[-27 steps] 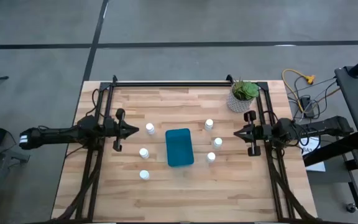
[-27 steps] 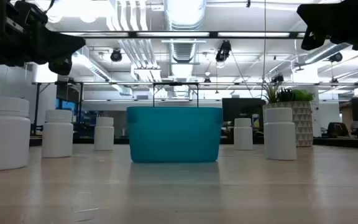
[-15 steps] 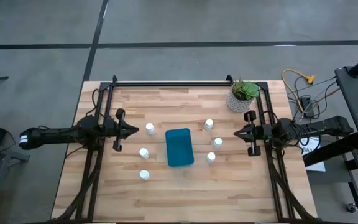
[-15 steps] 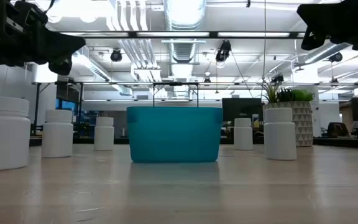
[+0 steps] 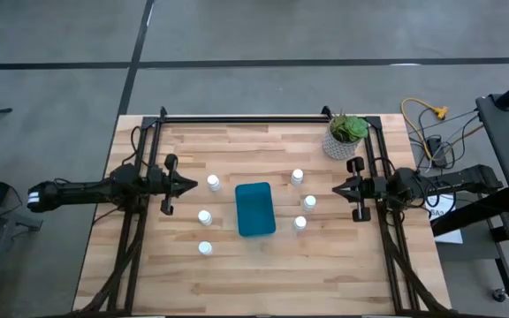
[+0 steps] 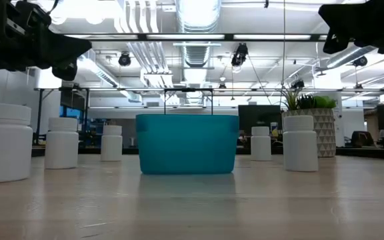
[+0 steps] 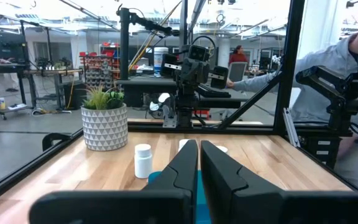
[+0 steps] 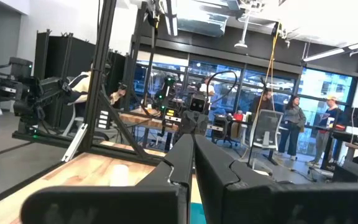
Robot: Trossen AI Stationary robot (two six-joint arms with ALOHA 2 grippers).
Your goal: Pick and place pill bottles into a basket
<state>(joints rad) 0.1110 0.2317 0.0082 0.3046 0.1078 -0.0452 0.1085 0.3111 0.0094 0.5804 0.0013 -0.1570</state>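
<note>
Left gripper [image 5: 190, 185], clenched empty, is pointing at nearest pill bottle [image 5: 213, 183] just ahead; right gripper [image 5: 337, 191], clenched empty, is facing basket [image 5: 254, 209]

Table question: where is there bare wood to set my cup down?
The table's near strip, below the basket and lowest bottle, is bare, as is the far strip left of the plant pot. Beside the basket, the bottles crowd both sides.

Grey floor [image 5: 60, 106] with dark seams; bright ceiling lights [image 6: 199, 13], exposed ducts overhead.
</note>
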